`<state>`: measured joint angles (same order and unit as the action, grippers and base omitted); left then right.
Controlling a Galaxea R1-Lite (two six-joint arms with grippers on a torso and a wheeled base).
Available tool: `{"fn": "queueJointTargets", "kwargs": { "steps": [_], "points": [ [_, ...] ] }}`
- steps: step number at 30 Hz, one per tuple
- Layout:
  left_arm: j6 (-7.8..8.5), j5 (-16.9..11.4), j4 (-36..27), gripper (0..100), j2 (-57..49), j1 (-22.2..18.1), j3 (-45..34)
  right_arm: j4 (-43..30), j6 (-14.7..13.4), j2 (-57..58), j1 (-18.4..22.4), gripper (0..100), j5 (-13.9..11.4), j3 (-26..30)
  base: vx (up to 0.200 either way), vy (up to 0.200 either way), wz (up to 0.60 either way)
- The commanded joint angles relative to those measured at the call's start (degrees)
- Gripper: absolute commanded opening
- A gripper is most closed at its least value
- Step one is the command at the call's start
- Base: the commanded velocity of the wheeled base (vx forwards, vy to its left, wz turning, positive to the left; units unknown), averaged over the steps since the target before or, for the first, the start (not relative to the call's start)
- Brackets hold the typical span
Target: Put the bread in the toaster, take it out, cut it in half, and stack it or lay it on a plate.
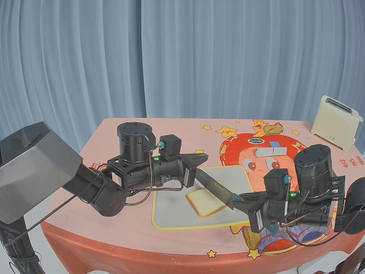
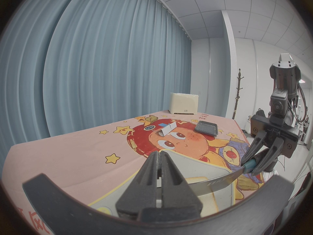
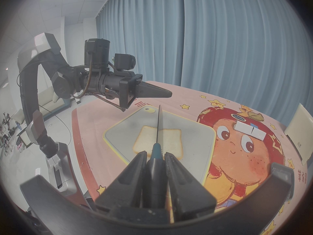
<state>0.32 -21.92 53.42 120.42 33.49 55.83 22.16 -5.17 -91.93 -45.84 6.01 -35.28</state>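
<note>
A slice of bread [image 1: 205,204] [image 3: 169,144] lies flat on the grey cutting board [image 1: 171,206] [image 3: 195,137] with a yellow rim. My right gripper [image 1: 238,200] [image 3: 156,156] [image 2: 256,162] is shut on the teal handle of a knife [image 1: 213,187] [image 3: 158,121]. The blade is edge down over the middle of the slice; I cannot tell whether it touches. My left gripper [image 1: 203,158] [image 2: 159,159] [image 3: 168,94] is shut on nothing and hovers above the board's far left side, near the knife tip. The cream toaster [image 1: 336,122] [image 2: 183,103] stands at the back right corner.
A small white and blue block [image 1: 270,151] [image 3: 249,130] lies on the tablecloth's cartoon face behind the board. A dark tray [image 2: 206,128] sits on the cloth towards the toaster. The pink table's front edge [image 1: 171,248] runs close under both arms.
</note>
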Motion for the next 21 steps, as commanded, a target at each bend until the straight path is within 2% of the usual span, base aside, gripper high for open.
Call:
{"fn": "queueJointTargets", "kwargs": {
  "steps": [1,7,12,21],
  "points": [
    [-0.05,0.03,0.02,0,-0.27,0.17,0.24,0.07,-0.02,0.26,-0.04,0,-0.03,-0.23,0.0,0.0,0.0],
    [-0.05,0.03,0.19,0,-0.62,0.17,-0.37,0.16,-0.19,0.26,-0.57,0,-0.03,0.3,0.0,0.0,0.0],
    [-0.23,0.12,3.45,0,-0.27,0.09,-0.37,0.16,-0.1,0.44,-0.75,0,0.14,0.21,0.0,0.0,0.0],
    [-0.23,0.12,3.36,0,-0.71,0.09,-0.29,0.25,-0.02,1.4,-0.83,0,0.32,0.21,0.0,0.0,0.0]
  ]
}}
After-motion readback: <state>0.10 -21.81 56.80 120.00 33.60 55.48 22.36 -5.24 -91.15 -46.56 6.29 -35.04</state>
